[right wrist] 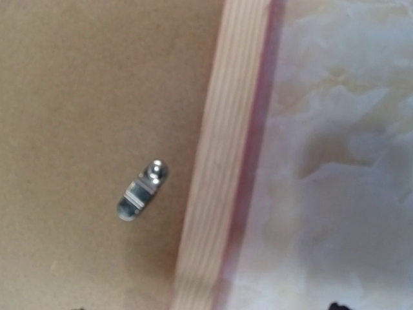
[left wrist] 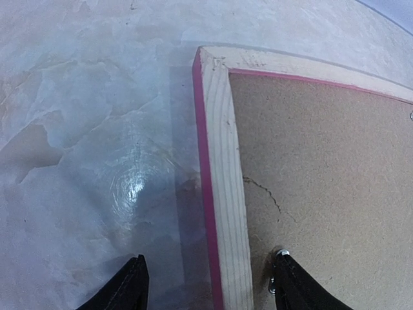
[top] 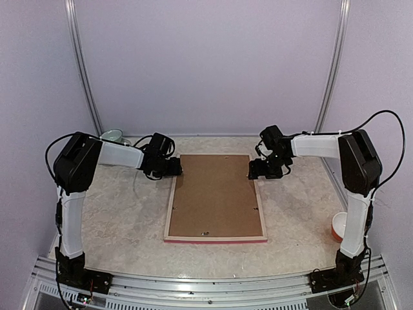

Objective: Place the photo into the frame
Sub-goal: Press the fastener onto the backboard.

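My left claw (left wrist: 210, 284) is spread apart, straddling the left rail of the rectangular pale-wood, pink-edged frame (left wrist: 226, 161). It lies face down on the marbled table (top: 122, 213), plain brown backing board (top: 216, 194) inside. Right claw (top: 258, 173) gapes too, at the far right corner.

Face-down frame (left wrist: 226, 161) corner on marbled table (left wrist: 84, 129): pale wood rail, pink outer edge, brown backing board (left wrist: 322, 181) inside. Left gripper (left wrist: 213, 287) astride rail, jaws apart: one tip over table, other over board.
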`<state>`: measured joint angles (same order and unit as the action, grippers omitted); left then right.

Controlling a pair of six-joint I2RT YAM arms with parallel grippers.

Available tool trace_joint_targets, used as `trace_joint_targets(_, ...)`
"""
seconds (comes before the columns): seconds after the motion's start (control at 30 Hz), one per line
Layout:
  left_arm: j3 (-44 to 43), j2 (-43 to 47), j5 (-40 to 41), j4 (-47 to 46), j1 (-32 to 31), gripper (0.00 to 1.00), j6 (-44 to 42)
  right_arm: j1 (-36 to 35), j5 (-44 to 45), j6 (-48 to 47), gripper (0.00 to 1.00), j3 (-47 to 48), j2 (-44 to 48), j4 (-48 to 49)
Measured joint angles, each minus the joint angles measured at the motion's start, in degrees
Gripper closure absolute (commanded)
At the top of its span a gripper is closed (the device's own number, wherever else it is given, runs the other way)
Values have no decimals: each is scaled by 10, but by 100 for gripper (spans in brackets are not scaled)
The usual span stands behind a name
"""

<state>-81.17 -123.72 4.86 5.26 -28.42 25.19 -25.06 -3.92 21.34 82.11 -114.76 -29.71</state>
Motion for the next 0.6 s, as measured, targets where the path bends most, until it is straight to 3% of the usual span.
trace_joint_targets(0.6, 32, 14, 16, -33, 0, 34, 4, 0, -3, 0, 20, -2, 0, 1)
